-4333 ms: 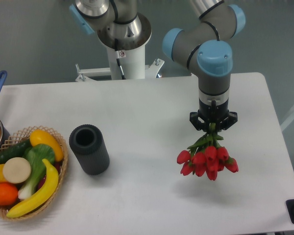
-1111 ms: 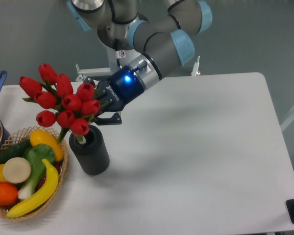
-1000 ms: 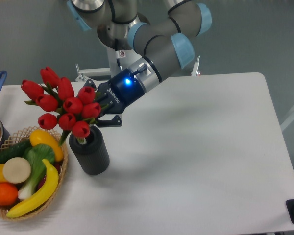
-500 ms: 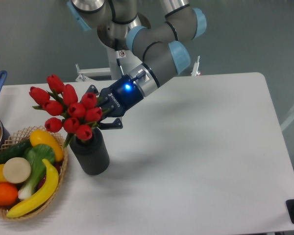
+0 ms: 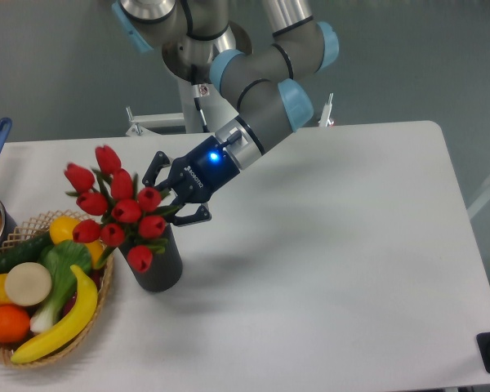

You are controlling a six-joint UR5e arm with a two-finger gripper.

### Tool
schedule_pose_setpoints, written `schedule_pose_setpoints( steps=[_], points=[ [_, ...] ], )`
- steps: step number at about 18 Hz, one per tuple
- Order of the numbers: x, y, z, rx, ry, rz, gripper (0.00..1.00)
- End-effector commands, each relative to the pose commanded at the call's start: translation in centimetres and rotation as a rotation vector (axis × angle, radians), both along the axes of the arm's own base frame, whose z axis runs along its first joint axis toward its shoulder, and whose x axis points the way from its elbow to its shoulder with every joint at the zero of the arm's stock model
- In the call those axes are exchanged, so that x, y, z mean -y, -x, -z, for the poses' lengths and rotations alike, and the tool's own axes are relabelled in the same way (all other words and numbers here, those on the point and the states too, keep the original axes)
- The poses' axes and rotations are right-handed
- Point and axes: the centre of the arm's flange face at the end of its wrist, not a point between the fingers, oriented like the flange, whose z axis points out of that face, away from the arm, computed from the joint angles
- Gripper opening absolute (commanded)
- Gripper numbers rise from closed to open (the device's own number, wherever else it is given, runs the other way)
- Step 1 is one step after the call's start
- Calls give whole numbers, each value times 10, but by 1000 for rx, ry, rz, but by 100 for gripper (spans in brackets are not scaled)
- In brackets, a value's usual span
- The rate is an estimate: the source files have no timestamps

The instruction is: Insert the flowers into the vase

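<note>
Camera: my gripper [image 5: 173, 189] is spread wide, released, hanging just right of the flowers [image 5: 114, 206]. Flowers sit in the vase [image 5: 158, 265], stems in the mouth, buds leaning left over the wicker basket [image 5: 98, 282]. 1 bud droops against the vase side. Vase upright on the table [image 5: 327, 261].

The flowers [image 5: 114, 204], a bunch of red tulip buds on green stems, lean left over the vase [image 5: 153, 260]. Their stems seem to sit inside its mouth. The vase, a dark grey ribbed cylinder, stands upright beneath them.
</note>
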Motion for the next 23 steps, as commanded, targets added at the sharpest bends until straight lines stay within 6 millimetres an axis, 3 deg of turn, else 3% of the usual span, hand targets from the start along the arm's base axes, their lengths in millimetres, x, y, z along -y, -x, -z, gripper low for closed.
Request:
schedule_pose_setpoints(
  steps=[4, 5, 7, 8, 19, 23],
  points=[
    [7, 3, 6, 14, 9, -17, 52],
    [12, 5, 8, 21, 13, -28, 61],
    [21, 7, 12, 33, 20, -47, 92],
    [26, 8, 10, 33, 20, -58, 100],
    [75, 42, -13, -6, -5, -192, 100],
    [110, 76, -30, -45, -21, -293, 100]
  ],
)
